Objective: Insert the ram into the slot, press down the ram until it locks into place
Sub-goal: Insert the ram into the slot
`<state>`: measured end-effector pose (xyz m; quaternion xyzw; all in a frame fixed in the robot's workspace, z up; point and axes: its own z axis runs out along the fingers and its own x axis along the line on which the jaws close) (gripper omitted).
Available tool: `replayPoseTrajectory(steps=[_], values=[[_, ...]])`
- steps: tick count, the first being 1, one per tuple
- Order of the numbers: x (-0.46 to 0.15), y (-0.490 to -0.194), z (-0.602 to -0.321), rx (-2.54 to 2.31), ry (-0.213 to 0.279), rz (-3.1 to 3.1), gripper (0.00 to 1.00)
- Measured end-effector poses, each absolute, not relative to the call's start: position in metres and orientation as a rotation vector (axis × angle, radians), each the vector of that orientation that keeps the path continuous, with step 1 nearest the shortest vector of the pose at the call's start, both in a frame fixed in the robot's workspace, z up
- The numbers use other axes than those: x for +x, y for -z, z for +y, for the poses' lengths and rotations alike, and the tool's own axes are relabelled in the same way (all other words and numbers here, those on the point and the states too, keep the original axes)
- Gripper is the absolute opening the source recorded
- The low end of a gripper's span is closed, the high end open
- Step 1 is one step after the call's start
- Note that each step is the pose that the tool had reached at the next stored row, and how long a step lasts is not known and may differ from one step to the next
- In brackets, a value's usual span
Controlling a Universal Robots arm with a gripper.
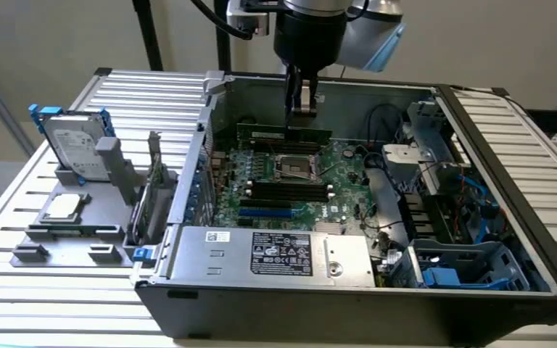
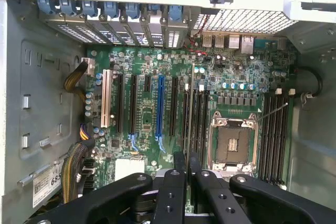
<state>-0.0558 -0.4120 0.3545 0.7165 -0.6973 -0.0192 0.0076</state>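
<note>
Black fingers (image 2: 177, 182) of the tool (image 2: 187, 162) are sitting closest to the wrist camera. They are drawn narrow and are pinching the ram (image 2: 190, 108), which is showing there as a thin pale edge running out from between the fingertips. In the exterior view the tool is hanging down into the open computer case (image 1: 356, 308) and is gripping the ram by its upper edge at about mid-length, so the green stick is standing on its long edge and reaching out to either side of the tool. It is hovering above the motherboard (image 2: 152, 61), not seated. Straight below the tool a bank of parallel black sockets is lying, and the ram seems to be lining up over the slot (image 2: 195, 124) nearest its edge, though the height is making that hard to judge. Just to one side of the tool the CPU socket (image 2: 233, 142) is lying open. To the other side the blue connector (image 2: 160, 108) is running parallel to the ram. Well away from the tool, outside the case, a hard drive (image 1: 73, 145) is standing upright in a grey holder on the slatted bench (image 1: 27, 290).
</note>
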Motion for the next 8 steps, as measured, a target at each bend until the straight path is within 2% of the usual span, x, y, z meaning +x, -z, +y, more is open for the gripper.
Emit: replayPoseTrajectory(steps=[8], values=[[-0.0556, -0.3506, -0.4110, 2.240, 0.060, -2.180, 0.14]])
